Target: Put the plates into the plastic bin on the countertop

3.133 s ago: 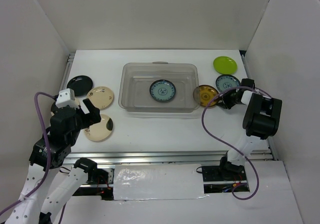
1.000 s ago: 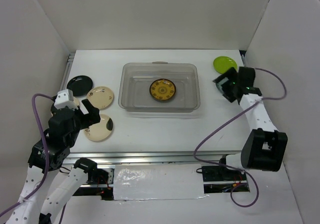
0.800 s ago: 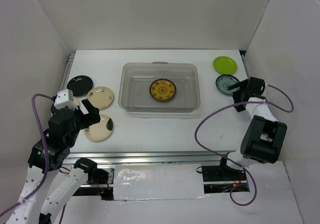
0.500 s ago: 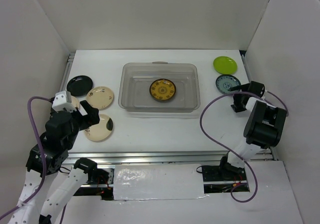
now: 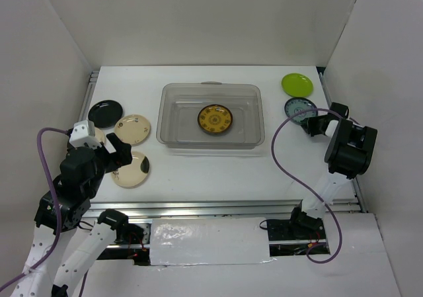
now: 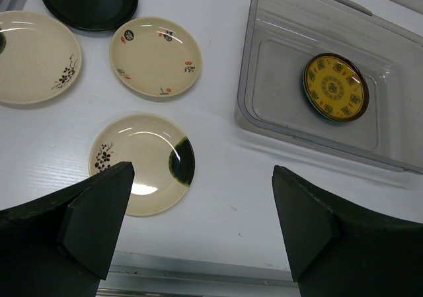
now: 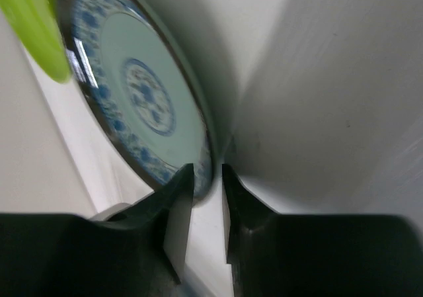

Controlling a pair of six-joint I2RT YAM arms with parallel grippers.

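The clear plastic bin [image 5: 162, 120] stands mid-countertop with a yellow-brown plate [image 5: 215, 118] inside, also in the left wrist view [image 6: 334, 86]. A teal-patterned plate [image 5: 297, 106] lies right of the bin, with a lime green plate [image 5: 297, 84] behind it. My right gripper [image 5: 310, 120] reaches the teal plate's near right edge. In the right wrist view its jaws [image 7: 208, 174] stand narrow around the rim of that plate [image 7: 142, 98]. My left gripper [image 6: 202, 178] hangs wide open above bare countertop, beside the cream plate with a black patch [image 6: 142, 163].
At the left lie a black plate [image 5: 106, 112], a cream plate [image 5: 133, 128] and another cream plate [image 6: 30, 65] further left. A metal rail [image 5: 218, 208] runs along the near edge. White walls close in on the left, back and right.
The right gripper has shifted onto the teal plate's edge and its jaws have narrowed around the rim. The left arm has stayed still.
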